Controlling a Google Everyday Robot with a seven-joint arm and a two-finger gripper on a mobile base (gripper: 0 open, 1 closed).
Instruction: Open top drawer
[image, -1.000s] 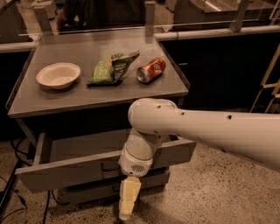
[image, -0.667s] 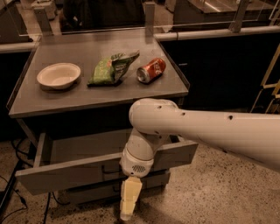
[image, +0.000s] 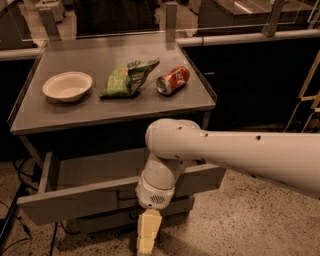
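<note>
The gripper (image: 149, 234) hangs pointing down at the floor, just below the front edge of the top drawer (image: 75, 200) and slightly right of that drawer's middle; it shows only as one pale block, so whether it is open or closed cannot be told, and it does not appear to be holding anything. Above it the rounded wrist (image: 157, 187) lies across the drawer front, just right of the handle, and the thick white arm (image: 240, 155) runs off to the right of the drawer. The top drawer itself stands pulled well out from under the counter (image: 100, 116), its bare inside open to view and its front panel slanting from lower left to upper right. Below the drawer a lower drawer front (image: 100, 224) sits shut. Above the drawer, on the counter, lie a white bowl (image: 67, 86), a green chip bag (image: 127, 79) and a red can (image: 172, 80) on its side, none of them part of the job. Judged from this, the task looks essentially done: the drawer is open, and what remains is at most for the arm to clear away from it. Against the frame a second earlier almost nothing differs: the drawer is out by the same amount, the counter items lie as they did, and the gripper hangs in nearly the same place, perhaps a shade lower.
</note>
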